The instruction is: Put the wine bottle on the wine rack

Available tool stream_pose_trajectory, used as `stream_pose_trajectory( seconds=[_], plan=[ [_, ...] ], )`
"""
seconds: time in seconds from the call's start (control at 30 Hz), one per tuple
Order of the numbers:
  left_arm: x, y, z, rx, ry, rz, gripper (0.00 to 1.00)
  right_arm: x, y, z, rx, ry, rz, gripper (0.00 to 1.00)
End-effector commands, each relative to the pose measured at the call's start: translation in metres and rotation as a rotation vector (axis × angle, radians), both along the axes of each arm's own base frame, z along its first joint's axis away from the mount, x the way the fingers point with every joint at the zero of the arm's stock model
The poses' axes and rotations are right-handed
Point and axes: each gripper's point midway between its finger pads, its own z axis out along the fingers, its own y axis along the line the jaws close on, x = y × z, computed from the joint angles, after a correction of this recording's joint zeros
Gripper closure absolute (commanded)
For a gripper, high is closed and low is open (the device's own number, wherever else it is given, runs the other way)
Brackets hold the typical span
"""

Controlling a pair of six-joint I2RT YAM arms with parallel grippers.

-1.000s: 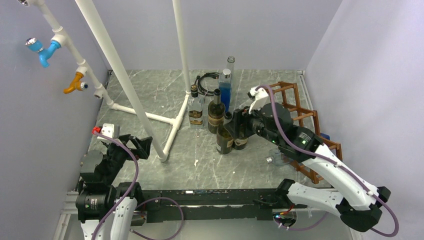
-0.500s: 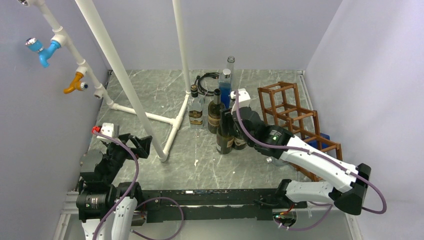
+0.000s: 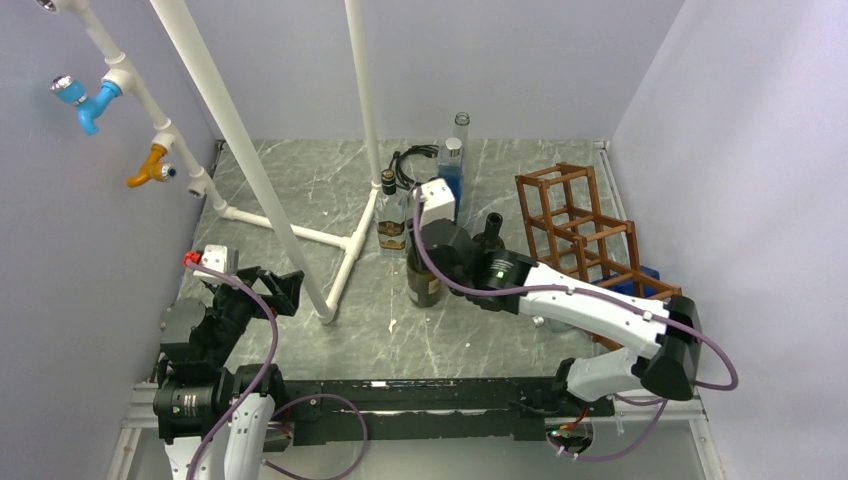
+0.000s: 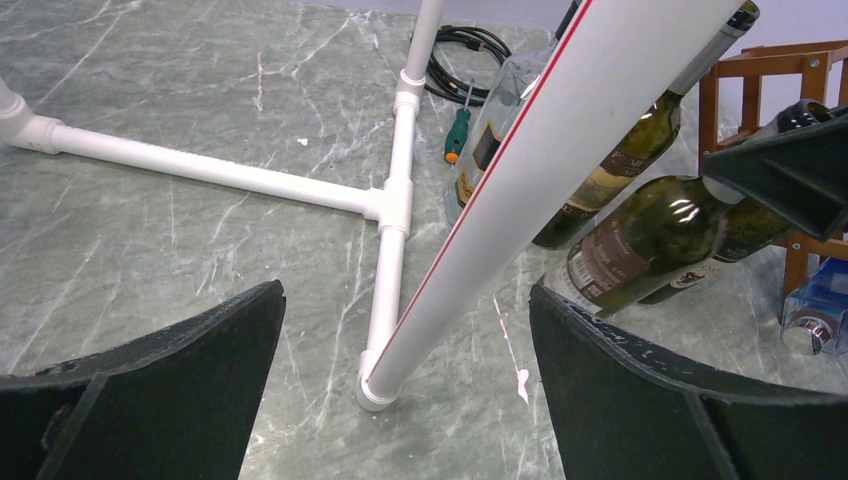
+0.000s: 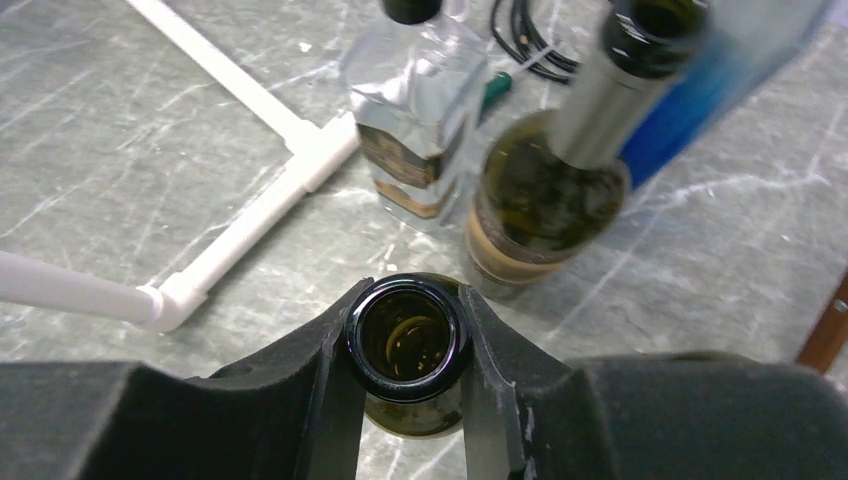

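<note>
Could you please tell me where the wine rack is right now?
In the top view, the rack stands at the table's right edge, to the right of the blue bottle.

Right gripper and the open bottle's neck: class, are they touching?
Touching. Right wrist view: the right gripper has both fingers pressed against the bottle rim, no gap.

The top camera looks down from above and behind the arms, taking in the whole surface [image 3: 320, 180]. The left wrist camera sits low, facing forward across it through the left claw [image 4: 405, 310]. The right wrist camera looks steeply down, close on the wine bottle [image 5: 405, 340] mouth. All three share the white pipe frame [image 3: 300, 233].
</note>
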Motion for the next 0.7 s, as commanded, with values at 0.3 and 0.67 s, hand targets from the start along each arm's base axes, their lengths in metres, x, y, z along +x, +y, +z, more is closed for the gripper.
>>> stream_pose_trajectory(
  seconds=[0.3, 0.67],
  plan=[
    [0.003, 0.0, 0.007, -0.004, -0.031, 0.003, 0.04, 0.037, 0.092, 0.038, 0.057, -0.14, 0.059, 1.0],
    [0.004, 0.0, 0.006, -0.004, -0.023, 0.0, 0.04, 0.047, 0.112, 0.04, 0.067, -0.166, 0.066, 0.95]
  ],
)
